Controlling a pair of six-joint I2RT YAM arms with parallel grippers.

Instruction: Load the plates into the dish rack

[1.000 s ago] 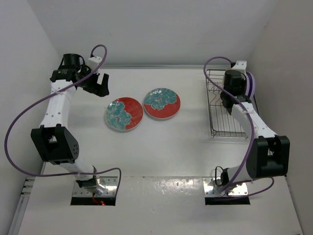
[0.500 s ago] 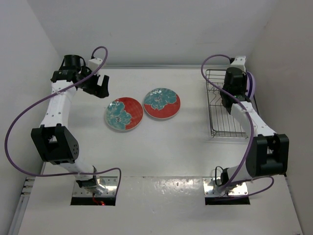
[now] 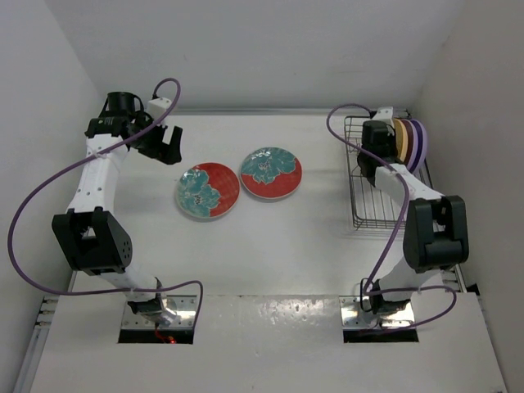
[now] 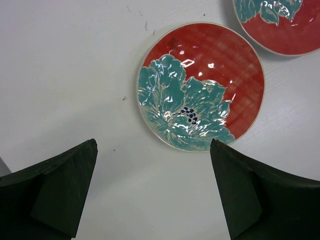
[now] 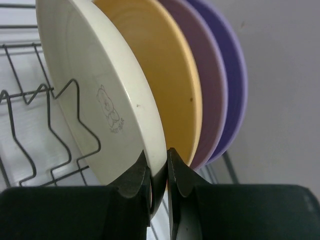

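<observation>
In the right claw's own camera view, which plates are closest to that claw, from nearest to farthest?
1. The cream plate: pinched at its rim by the right gripper, at the front of the row.
2. The yellow-orange plate: directly behind it.
3. The first lavender plate: third in the row.
4. The second lavender plate: last, at the far end.

Top view: fixed, high behind both arm bases, facing down and forward; far off, whole table (image 3: 270,262) in frame.
Left wrist view: near, facing steeply down between its own fingers (image 4: 50,195) onto the left flowered plate (image 4: 200,85); the top view shares this plate (image 3: 207,191).
Right wrist view: very close, facing along its fingers (image 5: 135,182) at the cream plate (image 5: 90,90) in the dish rack (image 5: 20,130); the top view shares the dish rack (image 3: 372,205).
</observation>
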